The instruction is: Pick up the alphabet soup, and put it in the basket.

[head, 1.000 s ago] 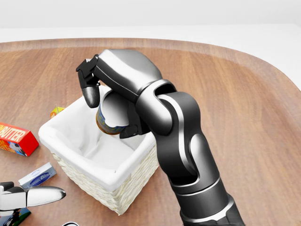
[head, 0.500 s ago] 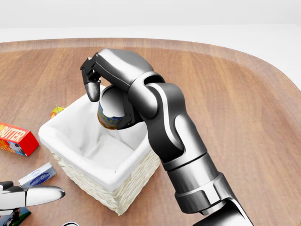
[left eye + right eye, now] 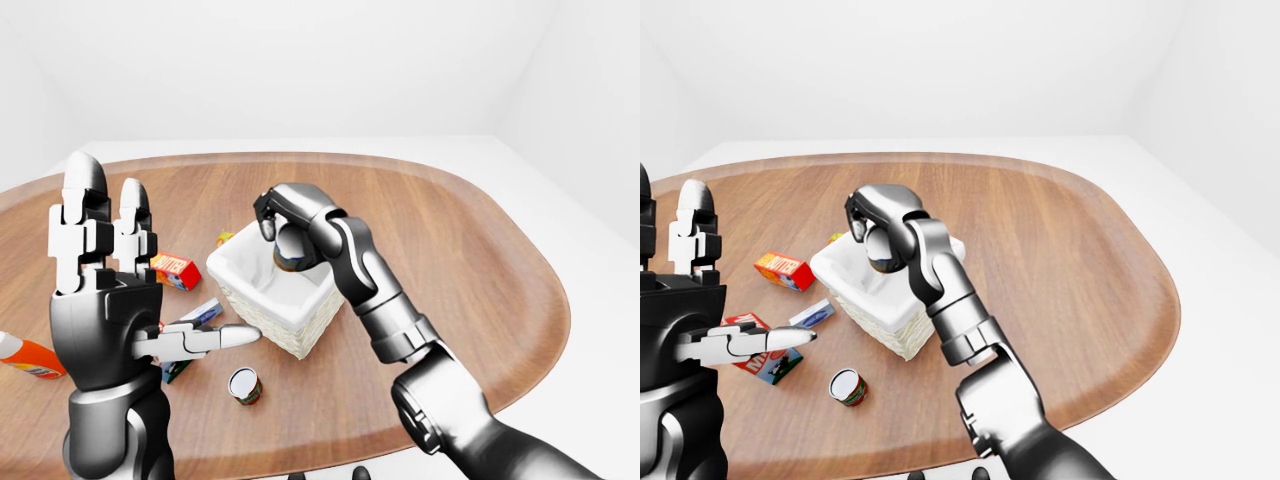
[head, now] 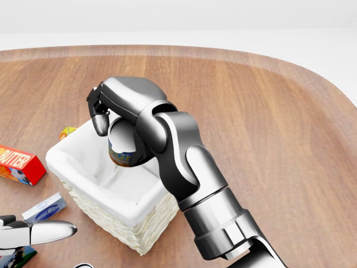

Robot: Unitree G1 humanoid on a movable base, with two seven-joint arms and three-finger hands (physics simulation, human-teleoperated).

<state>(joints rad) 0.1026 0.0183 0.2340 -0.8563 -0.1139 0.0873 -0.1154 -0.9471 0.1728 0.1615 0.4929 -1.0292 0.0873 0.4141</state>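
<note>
The alphabet soup can (image 4: pixel 121 148), silver-topped with a blue and yellow label, hangs tilted over the white-lined wicker basket (image 4: pixel 83 187). My right hand (image 4: pixel 119 140) is shut on the can, its fingers curled over the top, and holds it just inside the basket's upper-right rim in the head view. The can's lower part dips below the rim line and does not touch the lining. Far to the left in the left-eye view, my left hand (image 3: pixel 140 290) is raised, open and holding nothing.
A red butter box (image 4: pixel 19 163), a small blue-white box (image 4: pixel 44 207) and a yellow item (image 4: pixel 67 132) lie left of the basket. Another can (image 3: pixel 244 384) stands upright on the wooden table (image 4: pixel 279 123) below the basket. An orange tube (image 3: pixel 28 356) is at far left.
My right hand has carried the can leftward and a little down, further over the basket's opening. The forearm has swung left with it. Left hand and the other objects are unmoved.
</note>
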